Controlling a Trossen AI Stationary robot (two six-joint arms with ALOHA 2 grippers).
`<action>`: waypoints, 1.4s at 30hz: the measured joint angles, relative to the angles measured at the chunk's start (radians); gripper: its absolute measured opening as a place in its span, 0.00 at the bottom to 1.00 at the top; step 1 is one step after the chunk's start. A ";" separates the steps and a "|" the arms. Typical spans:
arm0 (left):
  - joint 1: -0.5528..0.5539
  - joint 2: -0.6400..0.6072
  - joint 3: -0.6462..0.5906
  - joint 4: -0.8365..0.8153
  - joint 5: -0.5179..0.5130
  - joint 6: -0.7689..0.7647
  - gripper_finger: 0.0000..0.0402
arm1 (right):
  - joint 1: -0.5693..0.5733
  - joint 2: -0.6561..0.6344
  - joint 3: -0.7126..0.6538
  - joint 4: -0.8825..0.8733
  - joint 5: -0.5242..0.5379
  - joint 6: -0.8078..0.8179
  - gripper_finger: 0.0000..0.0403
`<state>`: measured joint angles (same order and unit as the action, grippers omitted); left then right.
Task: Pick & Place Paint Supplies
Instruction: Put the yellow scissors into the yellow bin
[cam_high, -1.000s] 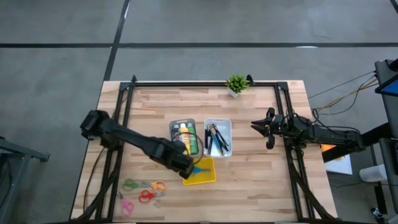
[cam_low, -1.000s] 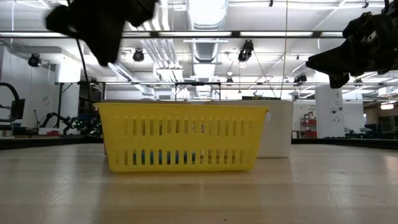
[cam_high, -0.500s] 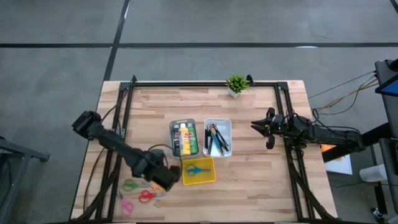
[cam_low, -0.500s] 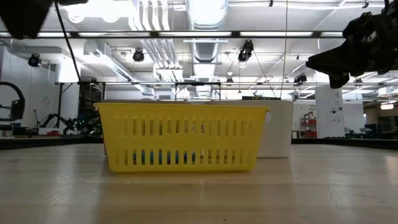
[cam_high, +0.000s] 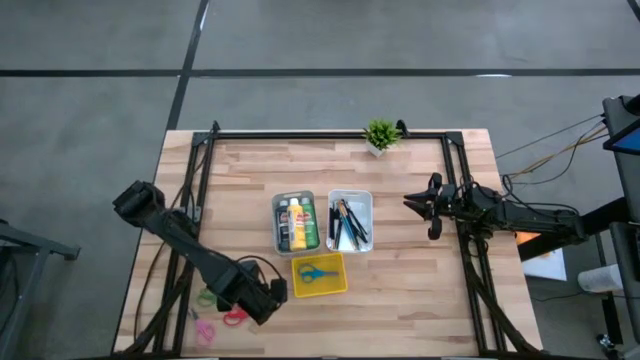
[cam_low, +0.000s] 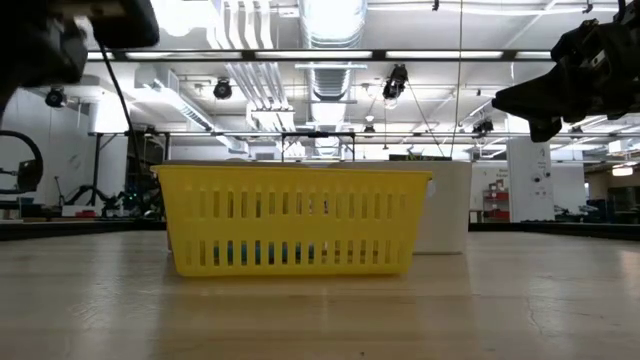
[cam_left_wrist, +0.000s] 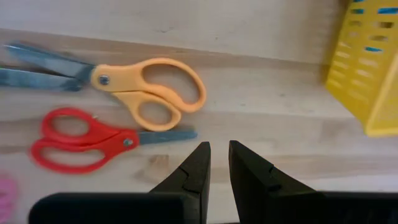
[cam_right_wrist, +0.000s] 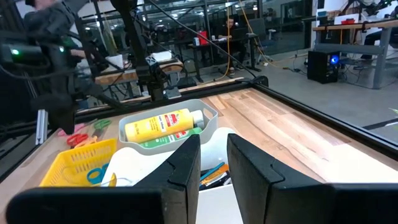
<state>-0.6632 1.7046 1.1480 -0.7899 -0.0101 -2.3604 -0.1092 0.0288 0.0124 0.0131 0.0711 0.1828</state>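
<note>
The paint bottles (cam_high: 297, 222) lie in a grey tray (cam_high: 277, 203) at the table's middle; the yellow one (cam_right_wrist: 163, 124) shows in the right wrist view. Brushes and pencils (cam_high: 349, 223) lie in a white tray (cam_high: 365, 196) beside it. My left gripper (cam_high: 264, 299) hangs near the table's near-left part, pointing down, its fingers (cam_left_wrist: 219, 155) a narrow gap apart over bare wood just short of the orange scissors (cam_left_wrist: 149, 87) and red scissors (cam_left_wrist: 87, 143). My right gripper (cam_high: 418, 203) waits, holding nothing, right of the white tray with a narrow gap (cam_right_wrist: 213, 149).
A yellow basket (cam_high: 338, 287) holding blue scissors (cam_high: 314, 271) stands just right of my left gripper, also in the low view (cam_low: 290, 220). Green scissors (cam_high: 209, 297) and pink scissors (cam_high: 204, 330) lie to its left. A small potted plant (cam_high: 380, 133) stands at the far edge.
My left gripper has swung from above the yellow basket toward the table's near-left, ending over the loose scissors. The blue scissors now show fully in the basket.
</note>
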 joint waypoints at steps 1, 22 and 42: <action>0.000 0.000 -0.023 0.037 0.000 -0.002 0.15 | 0.000 0.000 0.000 0.000 0.000 0.000 0.19; 0.037 0.001 -0.215 0.208 0.008 -0.004 0.15 | 0.000 0.000 0.000 0.000 0.000 0.000 0.19; 0.043 0.000 -0.235 0.236 0.037 -0.028 0.15 | 0.000 0.000 0.000 0.000 0.000 0.000 0.19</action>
<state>-0.6197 1.7049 0.9131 -0.5539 0.0268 -2.3886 -0.1091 0.0288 0.0124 0.0130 0.0711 0.1825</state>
